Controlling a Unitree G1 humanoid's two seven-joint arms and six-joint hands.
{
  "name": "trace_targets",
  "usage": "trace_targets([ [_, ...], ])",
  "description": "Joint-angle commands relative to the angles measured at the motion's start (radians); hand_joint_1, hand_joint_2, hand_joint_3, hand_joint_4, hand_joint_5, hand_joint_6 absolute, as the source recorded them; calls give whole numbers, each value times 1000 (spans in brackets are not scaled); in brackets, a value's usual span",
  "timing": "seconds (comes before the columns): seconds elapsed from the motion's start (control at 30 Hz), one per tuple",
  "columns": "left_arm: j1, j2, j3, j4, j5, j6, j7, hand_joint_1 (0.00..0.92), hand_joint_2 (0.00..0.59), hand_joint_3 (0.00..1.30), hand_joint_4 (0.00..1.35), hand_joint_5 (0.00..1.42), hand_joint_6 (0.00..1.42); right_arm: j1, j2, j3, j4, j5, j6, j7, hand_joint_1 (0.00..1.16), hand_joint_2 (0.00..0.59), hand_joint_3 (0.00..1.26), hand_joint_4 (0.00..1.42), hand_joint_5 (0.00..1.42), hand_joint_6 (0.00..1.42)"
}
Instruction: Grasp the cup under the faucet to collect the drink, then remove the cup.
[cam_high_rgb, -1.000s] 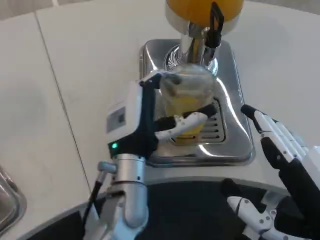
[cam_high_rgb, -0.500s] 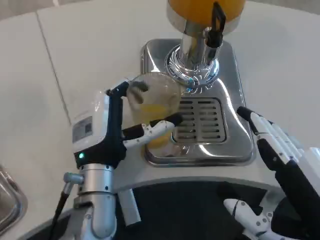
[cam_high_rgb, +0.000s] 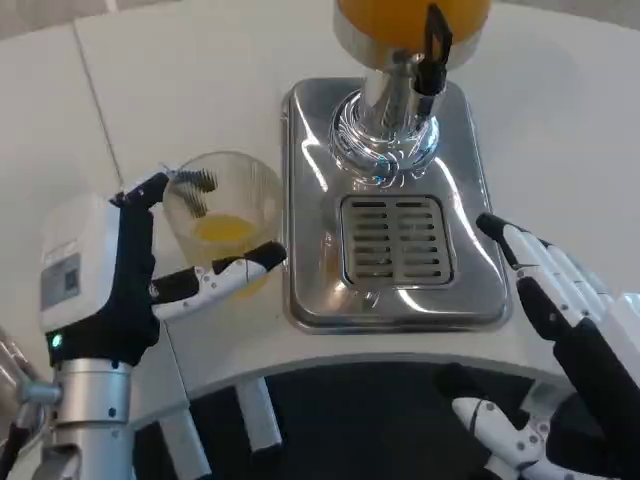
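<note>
Left hand (cam_high_rgb: 130, 275) has the cup (cam_high_rgb: 222, 220) in its grasp, one finger hooked round the far side near the rim and another reaching across the near side, the rest of the hand standing to the cup's left. From where I stand the cup sits clear of the drip tray (cam_high_rgb: 310, 200), just to its left over the white table (cam_high_rgb: 180, 90), with a shallow pool of orange drink in the bottom. The faucet (cam_high_rgb: 395, 110) and the dispenser's orange tank (cam_high_rgb: 385, 15) are at the far end of the tray, well to the right of the cup.

My worry is the grip. It looks like a light pinch on a clear, thin-walled cup, so I reckon a squeeze too hard could buckle it, and too soft a one could let it slip or tip and slop the drink. A knock against the tray's raised edge would do the same.

Right hand (cam_high_rgb: 570, 320) waits at the near right, fingers spread and holding nothing, close enough to the tray's corner to bump it if it swung inward.
</note>
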Motion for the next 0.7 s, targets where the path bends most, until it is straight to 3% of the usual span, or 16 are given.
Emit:
trace_targets([
  [0.03,88,32,43,-109,-31,-90,-34,794,0,1157,1230,1424,1424,1,-42,-25,2,-13,-35,3,394,415,0,0,0,0],
  [0.4,294,-6,89,-375,-46,-128,-133,795,0,1158,1230,1424,1424,29,-135,-99,1,-29,-118,6,391,426,0,0,0,0],
  [0.53,356,-11,105,-445,-45,-145,-160,795,0,1158,1230,1424,1424,70,-173,-149,-7,-11,-181,7,374,437,0,0,0,0],
  [0.7,435,-17,124,-503,-42,-177,-182,795,0,1158,1230,1424,1424,113,-191,-186,6,6,-275,-9,346,438,0,0,0,0],
])
